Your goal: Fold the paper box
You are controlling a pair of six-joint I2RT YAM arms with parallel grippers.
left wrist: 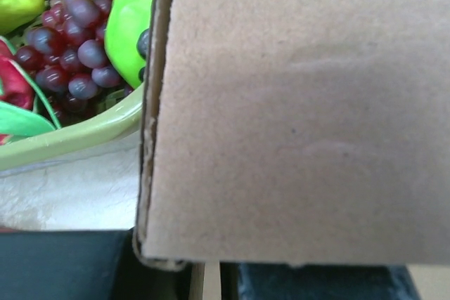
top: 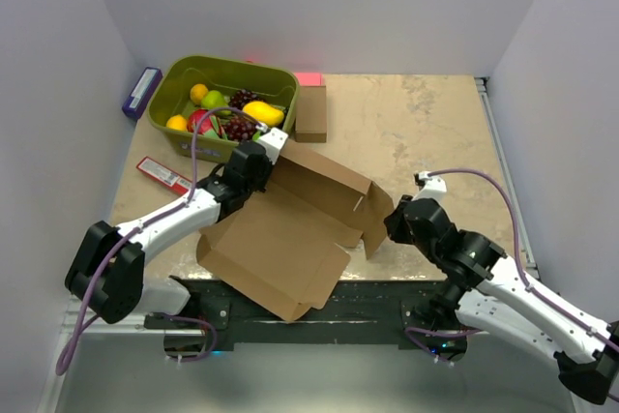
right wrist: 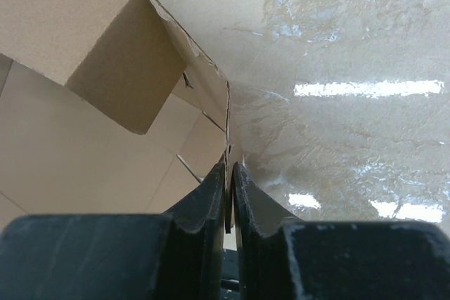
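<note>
**Paper box, partly erected, lying on the desk between the two pincers.** The right pincer is closed on the thin upper edge of a raised side wall. The sheet spreads to its left and bare desk lies to its right. The left pincer is set at the far left corner of the sheet. Its fingers are hidden behind a raised panel in the wrist view, but it is nearly shut, most likely on the sheet.

Risks, as judged:
- The wall may be torn by so narrow a bite, or may slip from it; the edge beside the fingertips is seen to be ragged.
- A panel may be buckled away from its score line if the two pincers are drawn unevenly.
- The green basket, just beyond the left pincer, may be nudged by the raised panel.

Materials: the box is plain brown cardboard, matt and fibrous, cut into flat rectangular flaps with slots. The desk is glossy and mottled, so sliding of the sheet is to be expected.
</note>
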